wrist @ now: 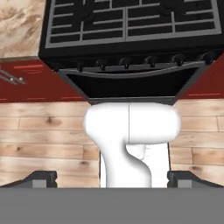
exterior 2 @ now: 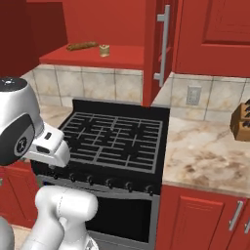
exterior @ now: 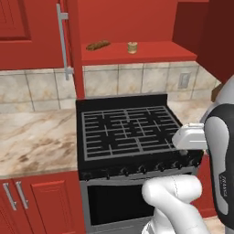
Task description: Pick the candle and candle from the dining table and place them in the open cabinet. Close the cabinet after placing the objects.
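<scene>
The claw was held wide open and empty, its two dark fingertips spread apart at the bottom of the hand view, aimed down past the robot's own body at the wooden floor in front of the stove.

One golden-tan candle was seen standing upright on the red shelf of the open cabinet, its short axis vertical and no side favoured, so no particular heading could be given for it. A brown elongated lump lay just beside it at nine o'clock in the left base view, its long axis run roughly from eight o'clock to two o'clock. The same pair was visible from the right base view, candle at three o'clock of the lump.

The task was judged about half done: one candle appeared delivered, while the pale cream one was still to be fetched from the dining table. The cabinet door, edge-on with its long silver bar handle, stood open and remained to be shut. A marbled countertop flanked the stove at nine o'clock, and a knife block sat on the counter at three o'clock in the right base view.
</scene>
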Motion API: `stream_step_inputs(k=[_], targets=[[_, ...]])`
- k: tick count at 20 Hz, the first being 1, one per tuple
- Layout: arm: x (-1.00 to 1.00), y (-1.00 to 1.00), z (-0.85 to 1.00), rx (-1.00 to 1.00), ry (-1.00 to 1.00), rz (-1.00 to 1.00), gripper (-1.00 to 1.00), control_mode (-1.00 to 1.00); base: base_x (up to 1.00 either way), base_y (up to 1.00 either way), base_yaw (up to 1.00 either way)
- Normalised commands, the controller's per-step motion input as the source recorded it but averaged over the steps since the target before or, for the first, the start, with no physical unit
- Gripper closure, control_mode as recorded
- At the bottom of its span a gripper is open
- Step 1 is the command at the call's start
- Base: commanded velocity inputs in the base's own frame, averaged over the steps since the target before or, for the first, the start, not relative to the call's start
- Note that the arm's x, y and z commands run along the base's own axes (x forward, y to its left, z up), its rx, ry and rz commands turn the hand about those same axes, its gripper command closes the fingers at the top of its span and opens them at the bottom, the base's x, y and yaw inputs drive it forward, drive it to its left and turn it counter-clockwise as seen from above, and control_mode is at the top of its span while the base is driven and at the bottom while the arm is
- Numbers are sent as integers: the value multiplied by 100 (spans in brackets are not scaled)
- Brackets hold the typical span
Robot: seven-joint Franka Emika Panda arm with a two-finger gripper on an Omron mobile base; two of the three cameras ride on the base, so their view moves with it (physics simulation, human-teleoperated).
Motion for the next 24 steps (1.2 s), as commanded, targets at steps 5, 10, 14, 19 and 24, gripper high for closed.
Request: stream_step_inputs(k=[5, 10, 14, 19, 24], targets=[[0, 0, 0, 0, 0, 0, -100, 100, -86, 0, -15], [0, 0, 0, 0, 0, 0, -100, 100, -40, 0, -58], [0, 0, 0, 0, 0, 0, -100, 100, -29, 0, -79], [0, 0, 0, 0, 0, 0, -100, 100, -12, 0, -90], [0, 0, 0, 0, 0, 0, -100, 100, 0, 2, -90]])
